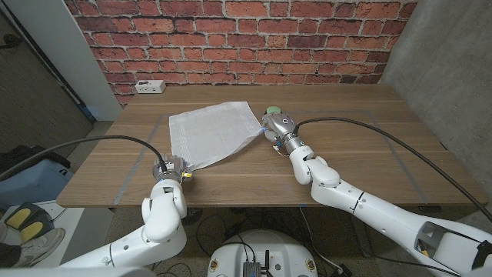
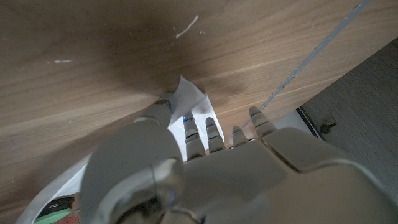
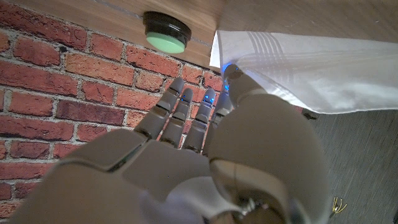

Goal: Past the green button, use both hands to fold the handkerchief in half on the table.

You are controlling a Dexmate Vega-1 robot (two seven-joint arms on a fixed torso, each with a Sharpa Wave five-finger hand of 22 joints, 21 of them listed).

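White cloth (image 1: pixel 213 132) is lying spread on the wooden table (image 1: pixel 354 165), past its middle toward the brick wall (image 1: pixel 238 38). The left hand (image 1: pixel 172 169) is closing on the cloth's near corner (image 2: pixel 186 99). The right hand (image 1: pixel 279 127) is pinching the right corner (image 3: pixel 227 53), just beside the green button (image 3: pixel 165 33).
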